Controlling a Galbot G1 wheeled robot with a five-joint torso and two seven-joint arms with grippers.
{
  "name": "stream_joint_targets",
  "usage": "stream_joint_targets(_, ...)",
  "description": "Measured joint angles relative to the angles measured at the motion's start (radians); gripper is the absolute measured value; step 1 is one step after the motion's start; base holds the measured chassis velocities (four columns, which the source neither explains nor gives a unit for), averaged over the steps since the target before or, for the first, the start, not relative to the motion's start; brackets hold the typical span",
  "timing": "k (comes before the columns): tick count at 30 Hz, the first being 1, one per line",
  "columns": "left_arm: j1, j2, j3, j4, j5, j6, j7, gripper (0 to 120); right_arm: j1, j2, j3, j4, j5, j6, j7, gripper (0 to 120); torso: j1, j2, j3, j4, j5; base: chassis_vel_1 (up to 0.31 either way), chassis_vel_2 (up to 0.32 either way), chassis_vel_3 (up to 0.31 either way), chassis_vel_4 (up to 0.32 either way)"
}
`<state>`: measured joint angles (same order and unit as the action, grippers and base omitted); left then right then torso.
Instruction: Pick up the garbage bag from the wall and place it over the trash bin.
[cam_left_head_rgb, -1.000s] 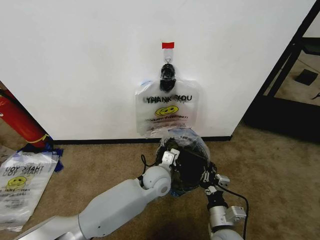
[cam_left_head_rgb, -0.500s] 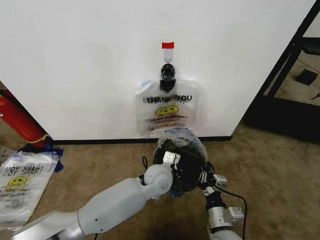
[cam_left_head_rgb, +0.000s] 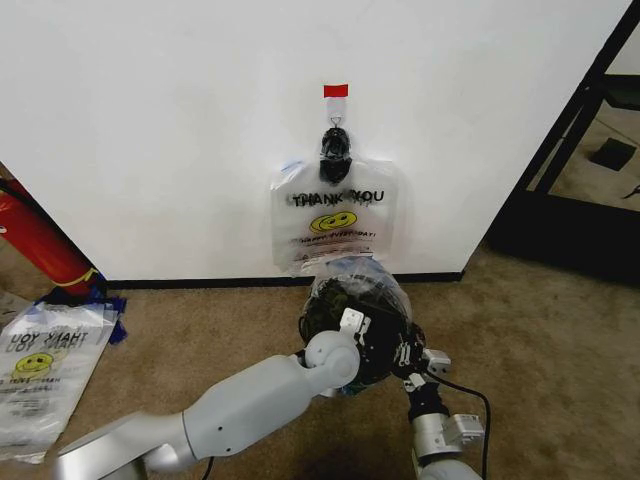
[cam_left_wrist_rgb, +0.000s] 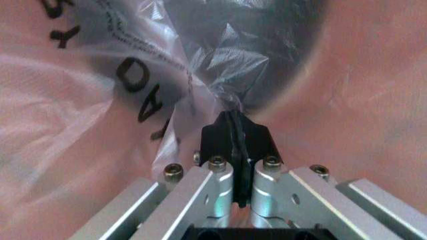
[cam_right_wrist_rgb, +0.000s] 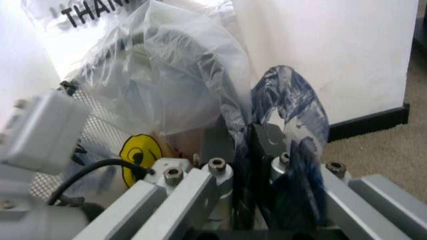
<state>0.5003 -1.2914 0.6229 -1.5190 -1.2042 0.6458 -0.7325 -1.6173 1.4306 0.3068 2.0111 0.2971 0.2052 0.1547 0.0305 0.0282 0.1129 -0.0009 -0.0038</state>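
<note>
Left gripper (cam_left_wrist_rgb: 235, 125) shifted right across trash bin (cam_left_head_rgb: 357, 322); both jaws pinched garbage bag (cam_right_wrist_rgb: 180, 75) draped over bin; right gripper (cam_right_wrist_rgb: 257, 145) at rim.

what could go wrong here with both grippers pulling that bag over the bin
1. Both the left gripper and the right gripper pinch thin film of the garbage bag; stretching it over the trash bin might tear it.
2. A pinch could slip, leaving one side off the rim.
3. The bin is small and stands against the wall; pulling could tip it.
</note>
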Motion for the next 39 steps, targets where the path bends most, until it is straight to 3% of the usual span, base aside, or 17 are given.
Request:
stream_joint_targets(6, -0.002, -0.022, 0.0, 0.031, 0.009, -0.002, 0.002, 0, 0.004, -0.002, 0.001, 0.0, 0.001, 0.0, 0.0, 1, 0.0, 0.0, 0.0, 0.0, 0.0, 0.0, 0.0, 0.0, 0.0)
stream_joint_targets(15, -0.047, 0.04, 0.039, -0.062, -0.076, 0.05, -0.063, 0, 0.008, -0.005, 0.005, -0.004, 0.002, 0.001, 0.0, 1, 0.0, 0.0, 0.0, 0.0002, 0.0, 0.0, 0.0, 0.0, 0.0)
stream_joint_targets(19, -0.054, 0.034, 0.045, -0.067, -0.103, 0.062, -0.078, 0, 0.01, -0.005, 0.004, -0.005, 0.002, 0.002, 0.001, 1, 0.0, 0.0, 0.0, 0.0001, 0.0, 0.0, 0.0, 0.0, 0.0)
stream_joint_targets(22, -0.064, 0.014, 0.051, -0.055, -0.148, 0.087, -0.105, 0, 0.011, -0.006, 0.002, -0.008, 0.002, 0.004, 0.004, 1, 0.0, 0.0, 0.0, -0.0002, 0.0, 0.0, 0.0, 0.0, 0.0)
stream_joint_targets(39, -0.04, -0.035, 0.04, 0.034, -0.172, 0.067, -0.076, 0, 0.016, -0.003, -0.012, -0.021, 0.0, 0.005, 0.005, 1, 0.0, 0.0, 0.0, 0.0, 0.0, 0.0, 0.0, 0.0, 0.0)
